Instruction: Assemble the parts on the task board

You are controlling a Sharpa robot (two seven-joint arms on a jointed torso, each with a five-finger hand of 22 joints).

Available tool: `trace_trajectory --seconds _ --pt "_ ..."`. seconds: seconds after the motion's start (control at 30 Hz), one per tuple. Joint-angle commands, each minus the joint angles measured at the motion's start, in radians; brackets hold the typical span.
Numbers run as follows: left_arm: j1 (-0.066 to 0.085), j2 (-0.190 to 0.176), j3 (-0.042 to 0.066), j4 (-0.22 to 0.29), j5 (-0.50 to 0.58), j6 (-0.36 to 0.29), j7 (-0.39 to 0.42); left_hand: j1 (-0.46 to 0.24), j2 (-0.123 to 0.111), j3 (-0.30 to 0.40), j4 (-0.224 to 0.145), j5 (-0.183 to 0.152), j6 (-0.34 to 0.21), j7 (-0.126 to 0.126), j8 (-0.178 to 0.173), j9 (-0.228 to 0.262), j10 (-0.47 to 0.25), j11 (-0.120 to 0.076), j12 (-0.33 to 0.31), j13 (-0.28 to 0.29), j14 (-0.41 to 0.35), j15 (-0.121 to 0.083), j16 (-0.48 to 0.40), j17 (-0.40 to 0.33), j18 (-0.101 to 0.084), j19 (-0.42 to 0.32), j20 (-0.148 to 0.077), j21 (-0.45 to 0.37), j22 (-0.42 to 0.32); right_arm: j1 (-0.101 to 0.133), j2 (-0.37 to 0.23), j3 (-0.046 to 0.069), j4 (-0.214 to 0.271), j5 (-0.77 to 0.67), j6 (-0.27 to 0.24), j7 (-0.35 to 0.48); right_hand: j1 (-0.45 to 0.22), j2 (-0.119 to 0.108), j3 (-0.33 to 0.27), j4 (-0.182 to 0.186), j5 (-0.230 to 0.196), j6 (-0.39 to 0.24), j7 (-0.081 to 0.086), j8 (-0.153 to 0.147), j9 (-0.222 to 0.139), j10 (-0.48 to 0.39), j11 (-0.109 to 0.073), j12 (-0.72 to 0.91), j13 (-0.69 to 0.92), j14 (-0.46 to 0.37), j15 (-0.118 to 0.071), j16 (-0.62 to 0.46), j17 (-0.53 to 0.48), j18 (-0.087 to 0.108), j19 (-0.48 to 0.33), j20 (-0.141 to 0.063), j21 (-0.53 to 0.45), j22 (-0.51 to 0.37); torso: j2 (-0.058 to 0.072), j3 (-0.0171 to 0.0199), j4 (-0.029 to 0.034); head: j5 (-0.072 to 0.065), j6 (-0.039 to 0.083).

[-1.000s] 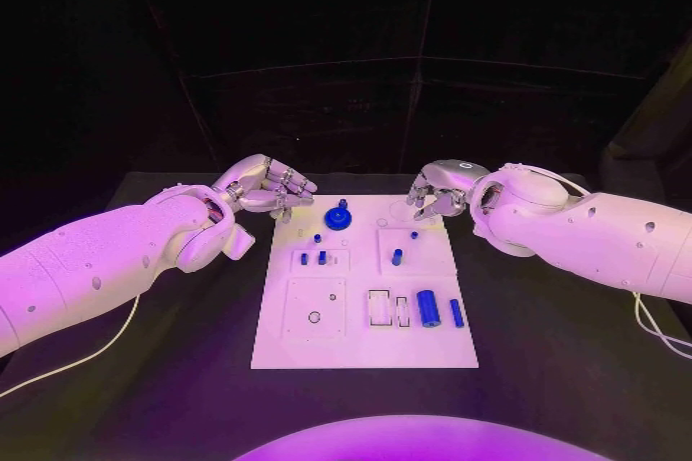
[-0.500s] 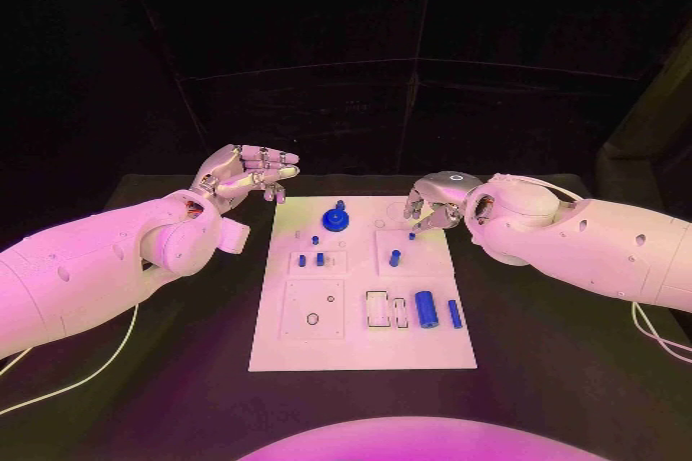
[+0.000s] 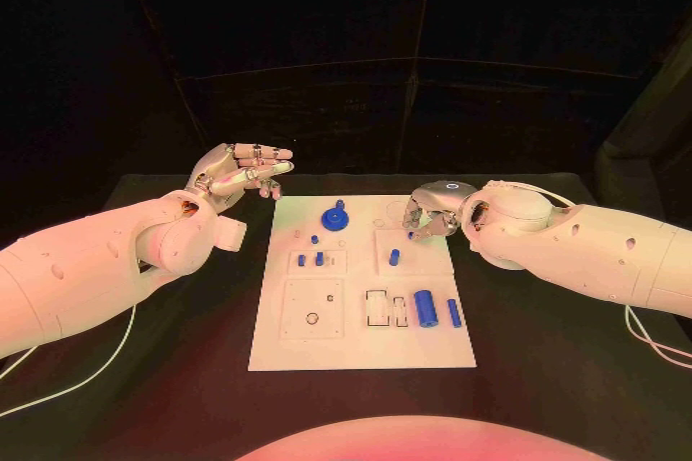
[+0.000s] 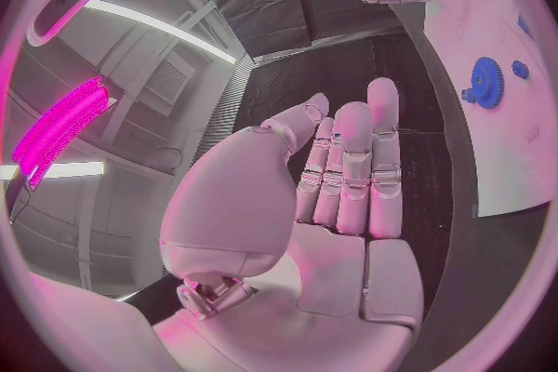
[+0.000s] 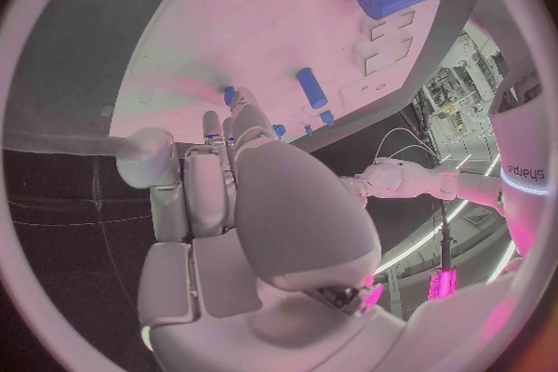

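Note:
The white task board (image 3: 361, 336) lies mid-table. On it, a blue gear (image 3: 335, 218) stands at the far end. Short blue pegs (image 3: 310, 260) stand at the left, and another peg (image 3: 394, 255) stands right of them. A thick blue cylinder (image 3: 427, 304) and a thin bar (image 3: 454, 313) lie at the right. My left hand (image 3: 238, 171) is raised beyond the board's far left corner, fingers together and holding nothing; the left wrist view shows the palm (image 4: 338, 195) bare. My right hand (image 3: 433, 209) hangs over the far right corner, fingertips by a small blue peg (image 5: 229, 96), with nothing visibly held.
The black table (image 3: 548, 361) surrounds the board on all sides. A thin white cable (image 3: 87, 366) trails from the left arm and another (image 3: 649, 336) from the right arm. The board's near part carries square and rectangular recesses (image 3: 315, 311).
My left hand has lifted off the board's far left corner, moving back and outward. My right hand has dropped slightly toward the board's far right area.

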Motion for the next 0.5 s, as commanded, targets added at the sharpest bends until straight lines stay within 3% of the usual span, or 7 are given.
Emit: trace_trajectory --seconds 0.03,0.27,0.5 --pt "0.001 -0.004 0.001 0.005 0.017 0.003 0.025 0.005 0.004 -0.001 -0.006 0.005 0.005 0.001 0.003 -0.002 -0.008 0.001 0.005 0.001 -0.007 -0.002 -0.007 -0.002 0.006 -0.008 0.000 -0.004 -0.001 0.000 0.002 0.000 -0.001 0.006 0.019 0.007 0.004 -0.001 0.011 -0.001 0.005 0.008 0.000 -0.004 0.000 0.006 0.002 -0.009 -0.007 0.040 0.007 -0.002 -0.001 0.009 0.000 0.010 0.005 0.002 0.002 -0.0001 0.0001 0.000 0.000" --pt "0.001 -0.006 0.001 0.007 0.017 0.002 0.023 0.010 0.008 0.002 -0.010 0.006 0.004 0.002 0.005 -0.002 -0.010 0.002 0.007 0.000 -0.010 -0.002 -0.010 -0.005 0.006 -0.010 -0.001 -0.007 -0.003 -0.002 0.007 0.000 -0.007 0.006 0.027 0.011 0.025 0.008 0.072 -0.008 -0.015 0.026 -0.006 -0.005 0.000 0.032 -0.003 -0.025 -0.029 0.040 0.003 0.001 -0.001 0.009 0.002 0.007 0.008 0.006 0.001 0.0002 -0.0004 -0.001 -0.006" --pt "0.001 -0.007 0.001 0.006 0.017 0.001 0.021 0.012 0.008 0.002 -0.011 0.006 0.004 0.002 0.005 -0.002 -0.010 0.002 0.008 0.000 -0.010 -0.002 -0.011 -0.006 0.006 -0.010 -0.001 -0.007 -0.003 -0.003 0.011 0.000 -0.009 0.007 0.039 0.014 0.027 0.001 0.130 -0.011 -0.004 0.044 -0.010 -0.005 0.000 0.055 -0.008 -0.040 -0.031 0.040 -0.002 0.002 -0.004 0.008 0.004 0.003 0.011 0.010 0.000 -0.0005 -0.0001 -0.002 -0.010"
